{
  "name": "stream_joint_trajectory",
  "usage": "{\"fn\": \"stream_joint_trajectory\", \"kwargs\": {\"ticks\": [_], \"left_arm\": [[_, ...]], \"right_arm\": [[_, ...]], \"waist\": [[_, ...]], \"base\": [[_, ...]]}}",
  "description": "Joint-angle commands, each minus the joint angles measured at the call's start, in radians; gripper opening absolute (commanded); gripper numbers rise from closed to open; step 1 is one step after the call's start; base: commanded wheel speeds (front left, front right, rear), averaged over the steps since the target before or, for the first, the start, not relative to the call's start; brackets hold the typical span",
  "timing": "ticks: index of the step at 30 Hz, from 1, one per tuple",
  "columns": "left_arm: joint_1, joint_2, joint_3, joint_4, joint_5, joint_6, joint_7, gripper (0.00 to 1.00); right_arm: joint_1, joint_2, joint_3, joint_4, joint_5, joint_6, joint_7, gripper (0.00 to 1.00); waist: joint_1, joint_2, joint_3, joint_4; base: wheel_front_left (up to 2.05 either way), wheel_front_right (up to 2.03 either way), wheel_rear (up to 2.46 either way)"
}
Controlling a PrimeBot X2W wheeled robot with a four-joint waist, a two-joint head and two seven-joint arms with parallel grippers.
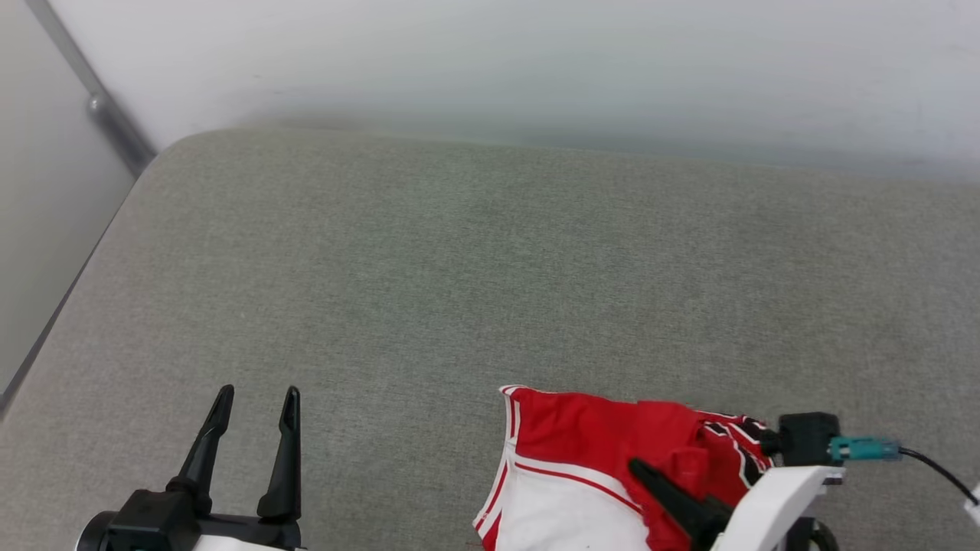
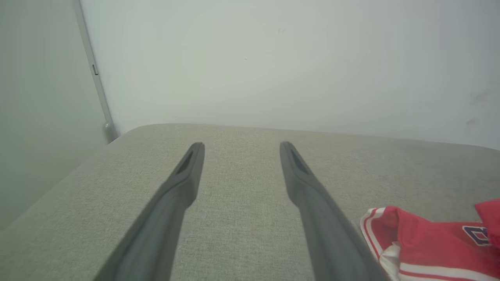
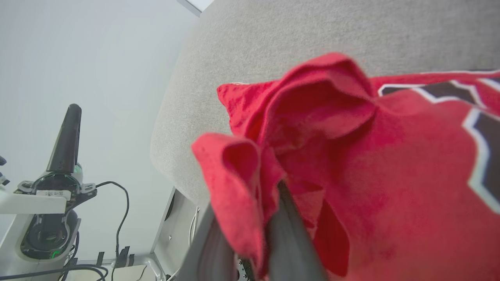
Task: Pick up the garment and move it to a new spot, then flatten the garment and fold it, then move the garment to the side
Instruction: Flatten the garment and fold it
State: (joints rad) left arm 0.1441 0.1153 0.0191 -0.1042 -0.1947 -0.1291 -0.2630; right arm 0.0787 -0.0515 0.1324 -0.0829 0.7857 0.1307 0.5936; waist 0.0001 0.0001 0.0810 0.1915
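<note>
Down at the near right of the grey cushion (image 1: 459,268) sits the garment (image 1: 570,490), mostly flat with part of it folded over. Its white sleeve (image 1: 559,513) and striped trim are toward the left and the dark lettering (image 1: 735,440) is crumpled on the right. Its lower part runs out of the head view, so I can't tell if any hangs over the front edge. Right gripper (image 1: 651,478) is clamped on a wad of the red cloth, jaws nearly together. My right wrist view shows several folds gathered around the fingers (image 3: 289,242), not one clean edge. Left gripper (image 2: 242,146) is spread wide, holding nothing, hovering over bare cushion well apart from the garment. Main risk as I judge it: the pinch is small and on a lumpy fold, so a fast lift or swing could let cloth creep out and drop the garment short of the new spot. Second: layers pinched together mean it may come up as a twisted ball, making flattening harder. Third: if part does hang off the front, dragging low could pull the rest off the cushion. The cable (image 1: 930,468) by that arm could also snag loose fabric. A slow lift, high enough to clear, looks safest to me.
</note>
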Motion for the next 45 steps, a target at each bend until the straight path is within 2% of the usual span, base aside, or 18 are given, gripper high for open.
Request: {"fn": "stream_joint_trajectory", "kwargs": {"ticks": [1,8,9,10,11,20,26,34,38,40,43,45], "left_arm": [[-0.009,0.002,0.003,0.000,-0.001,-0.001,-0.002,1.00],[-0.010,0.006,-0.002,0.000,-0.005,-0.001,-0.002,1.00],[-0.010,0.006,-0.004,0.000,-0.004,-0.001,-0.002,1.00],[-0.010,0.005,-0.004,-0.001,-0.003,-0.001,-0.002,1.00],[-0.011,0.004,-0.004,-0.003,-0.003,-0.001,-0.002,1.00],[-0.007,0.001,0.002,-0.001,-0.001,-0.001,-0.002,1.00],[-0.007,0.007,0.003,0.000,0.003,-0.001,-0.002,1.00],[-0.007,0.012,0.007,-0.006,-0.001,-0.001,-0.002,1.00],[-0.024,0.007,0.001,-0.008,-0.005,-0.001,-0.002,1.00],[-0.029,0.003,-0.001,-0.009,-0.004,-0.001,-0.002,1.00],[-0.033,0.000,-0.012,-0.015,0.002,-0.001,-0.002,1.00],[-0.037,-0.003,-0.017,-0.025,0.000,-0.001,-0.002,1.00]], "right_arm": [[-0.027,0.003,0.028,0.018,0.014,0.000,-0.020,0.00],[-0.088,0.002,0.111,0.154,0.015,0.000,-0.108,0.00],[-0.095,0.002,0.122,0.168,0.008,0.000,-0.113,0.04],[-0.102,0.002,0.129,0.178,0.005,0.000,-0.120,0.80],[-0.105,0.001,0.136,0.188,0.009,0.000,-0.125,1.00],[-0.119,0.001,0.213,0.168,0.059,0.000,-0.124,1.00],[-0.131,0.001,0.178,0.099,0.018,0.000,-0.096,1.00],[-0.215,-0.007,0.017,0.028,-0.267,0.000,-0.146,1.00],[-0.243,-0.111,-0.025,0.012,-0.472,0.000,-0.255,1.00],[-0.240,-0.122,-0.073,0.019,-0.501,0.000,-0.322,1.00],[-0.215,-0.182,-0.117,0.022,-0.575,-0.001,-0.418,1.00],[-0.187,-0.168,-0.148,0.020,-0.572,0.000,-0.478,1.00]], "waist": [[-0.0001,-0.0001,0.000,0.011],[-0.0001,-0.0001,0.004,0.035],[-0.0001,-0.0001,0.004,0.038],[-0.0001,-0.0001,0.005,0.041],[-0.0001,-0.0001,0.006,0.043],[-0.0001,-0.0001,0.008,0.031],[-0.0001,-0.0001,-0.005,-0.001],[-0.0001,-0.0001,-0.016,-0.055],[-0.0001,-0.0001,-0.015,-0.077],[-0.0001,-0.0001,-0.014,-0.085],[-0.0001,-0.0001,-0.010,-0.091],[-0.0001,-0.0001,-0.008,-0.095]], "base": [[0.00,0.00,0.00],[0.00,0.00,0.00],[0.00,0.00,0.00],[0.00,0.00,0.00],[0.00,0.00,0.00],[0.00,0.00,0.00],[0.00,0.00,0.00],[0.00,0.00,0.00],[0.00,0.00,0.00],[0.00,0.00,0.00],[0.00,0.00,0.00],[0.00,0.00,0.00]]}}
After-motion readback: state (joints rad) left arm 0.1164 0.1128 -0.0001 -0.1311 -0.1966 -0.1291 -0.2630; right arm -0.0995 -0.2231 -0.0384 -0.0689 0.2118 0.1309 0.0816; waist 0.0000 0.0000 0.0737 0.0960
